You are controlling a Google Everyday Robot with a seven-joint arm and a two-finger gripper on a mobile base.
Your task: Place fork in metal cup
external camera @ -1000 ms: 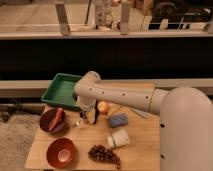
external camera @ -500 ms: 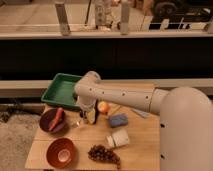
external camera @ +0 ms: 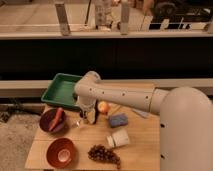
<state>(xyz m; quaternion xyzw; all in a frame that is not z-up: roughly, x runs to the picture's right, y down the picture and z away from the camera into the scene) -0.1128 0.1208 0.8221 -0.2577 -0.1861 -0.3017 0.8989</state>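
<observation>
The metal cup (external camera: 118, 138) is a small pale, whitish cylinder on the wooden table (external camera: 142, 150), right of centre towards the front; it seems to lie on its side. My gripper (external camera: 88, 116) hangs down from the white arm (external camera: 115, 95) over the table's left middle, between the dark maroon bowl and an orange-yellow fruit, up and to the left of the cup. A small shiny piece (external camera: 78, 122) shows just left of the gripper, low by the table; I cannot tell whether it is the fork.
A green tray (external camera: 61, 90) sits at the back left. A dark maroon bowl (external camera: 50, 125) holds a red-orange piece. An orange-red bowl (external camera: 62, 152) is front left. Grapes (external camera: 102, 154), a blue sponge (external camera: 118, 120) and the fruit (external camera: 103, 107) lie around the cup.
</observation>
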